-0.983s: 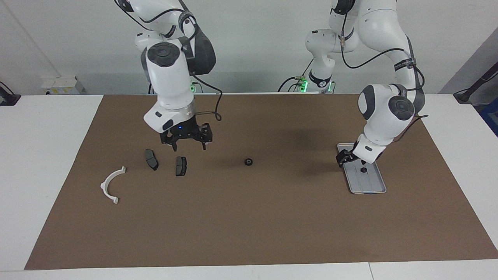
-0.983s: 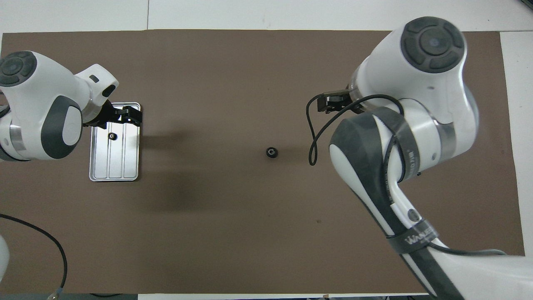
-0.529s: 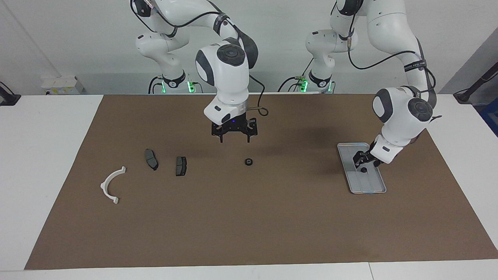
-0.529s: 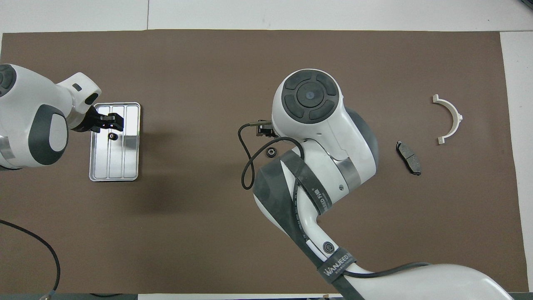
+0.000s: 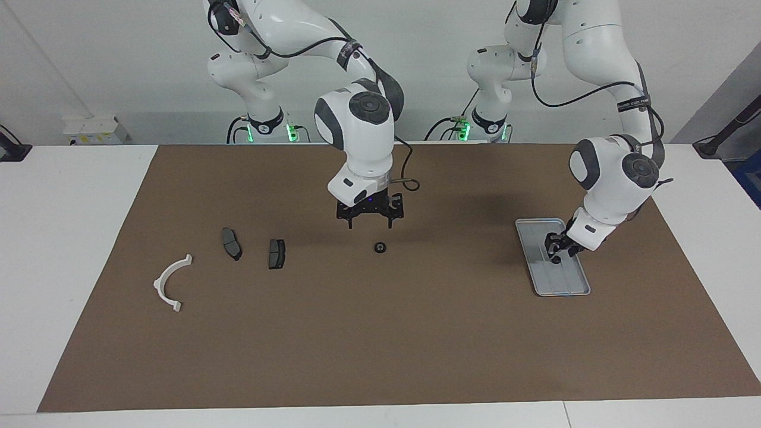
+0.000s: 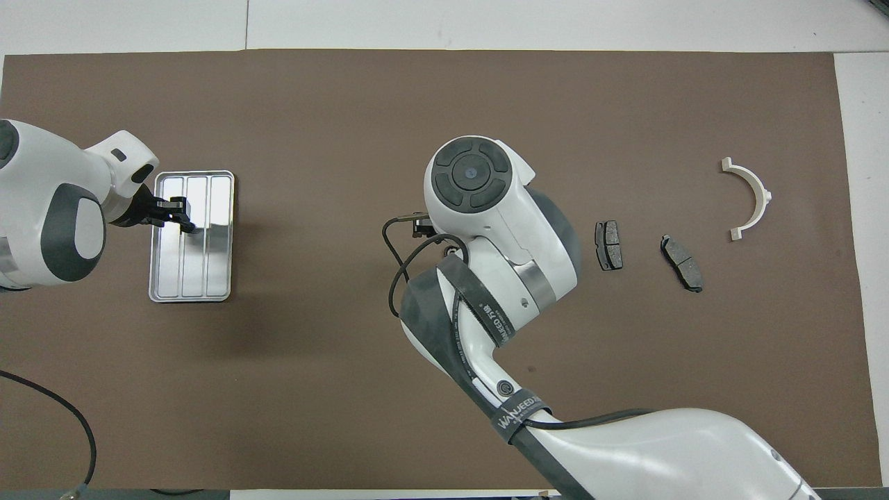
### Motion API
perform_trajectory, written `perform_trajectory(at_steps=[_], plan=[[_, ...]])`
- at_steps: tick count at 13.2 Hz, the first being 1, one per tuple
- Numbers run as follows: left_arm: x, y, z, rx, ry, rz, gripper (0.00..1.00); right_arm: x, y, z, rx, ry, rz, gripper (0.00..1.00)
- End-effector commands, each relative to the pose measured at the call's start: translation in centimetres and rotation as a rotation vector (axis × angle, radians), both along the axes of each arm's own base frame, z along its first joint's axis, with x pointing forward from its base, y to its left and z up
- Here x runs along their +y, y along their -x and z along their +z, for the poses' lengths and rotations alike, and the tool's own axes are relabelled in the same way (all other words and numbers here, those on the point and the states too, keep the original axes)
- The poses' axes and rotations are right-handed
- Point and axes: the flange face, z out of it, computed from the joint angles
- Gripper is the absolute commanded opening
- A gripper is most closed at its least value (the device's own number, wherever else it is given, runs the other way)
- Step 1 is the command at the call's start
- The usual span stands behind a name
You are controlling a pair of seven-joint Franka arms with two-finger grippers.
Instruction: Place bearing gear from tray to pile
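Hovering over a small black bearing gear at mat centre: right gripper, fingers spread open, not touching it. Lowered onto silver tray at the left arm's end: left gripper, tips at a tray groove where a gear would sit; gear there hidden, jaws half open, whether closing impossible to tell. Lying toward the right arm's end, at 9 o'clock from the centre gear in the facing view: two dark brake-pad plates and white half-ring bracket, all apart.
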Motion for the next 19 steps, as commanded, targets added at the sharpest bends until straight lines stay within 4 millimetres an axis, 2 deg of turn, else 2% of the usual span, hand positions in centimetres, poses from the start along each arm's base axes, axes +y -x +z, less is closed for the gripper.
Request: perform_trajectory(at_steps=[1,2,5,10,12,19], plan=[[0.3,1.0,-1.4,-0.016,-0.012,-0.016,0.39,0.6,0.2,-2.0,0.014,0.009,0.017,1.0],[0.4,1.1,-1.7,-0.023,-0.012,-0.015,0.39,0.8,0.4,-2.2,0.018,0.009,0.02,1.0],[0.4,1.2,-2.3,-0.02,-0.012,-0.01,0.4,1.4,0.9,-4.6,0.0,-0.028,0.017,1.0],[0.4,1.2,-2.6,-0.03,-0.012,-0.007,0.41,0.9,0.0,-5.9,-0.018,-0.04,0.008,1.0],[0.3,1.1,-2.8,-0.036,-0.012,-0.009,0.41,0.7,0.1,-7.0,-0.014,-0.038,0.028,1.0],[0.3,1.2,-3.6,-0.036,-0.011,0.003,0.4,-0.1,1.5,-9.5,0.015,-0.019,0.053,1.0]])
